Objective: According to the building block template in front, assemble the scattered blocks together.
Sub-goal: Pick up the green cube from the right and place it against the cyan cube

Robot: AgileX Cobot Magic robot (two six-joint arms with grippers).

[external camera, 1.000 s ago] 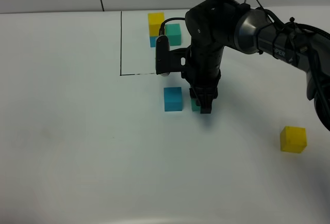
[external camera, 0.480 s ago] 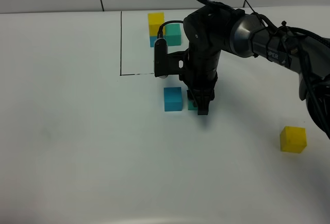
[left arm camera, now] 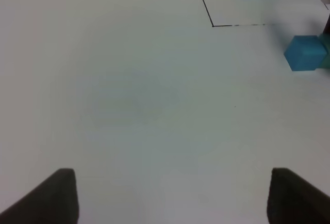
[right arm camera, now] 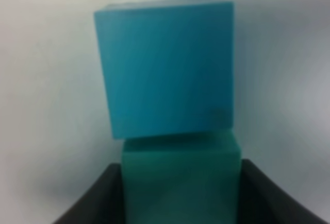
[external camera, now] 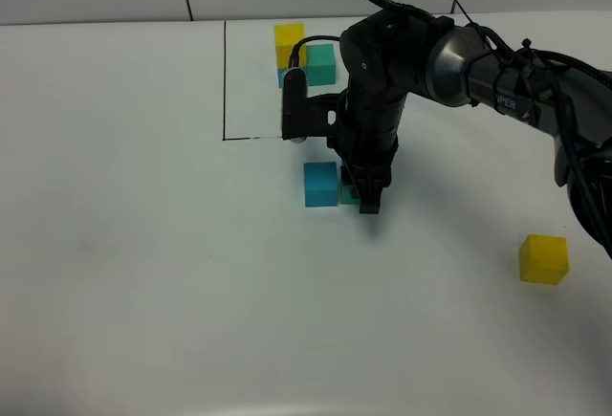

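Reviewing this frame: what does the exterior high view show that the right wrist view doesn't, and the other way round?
Only exterior high: the template beyond the black line, and the yellow cube lying apart on the right side. Only right wrist: the right gripper closed on either side of the green cube, which touches the blue cube. Both: the blue and green cubes side by side.
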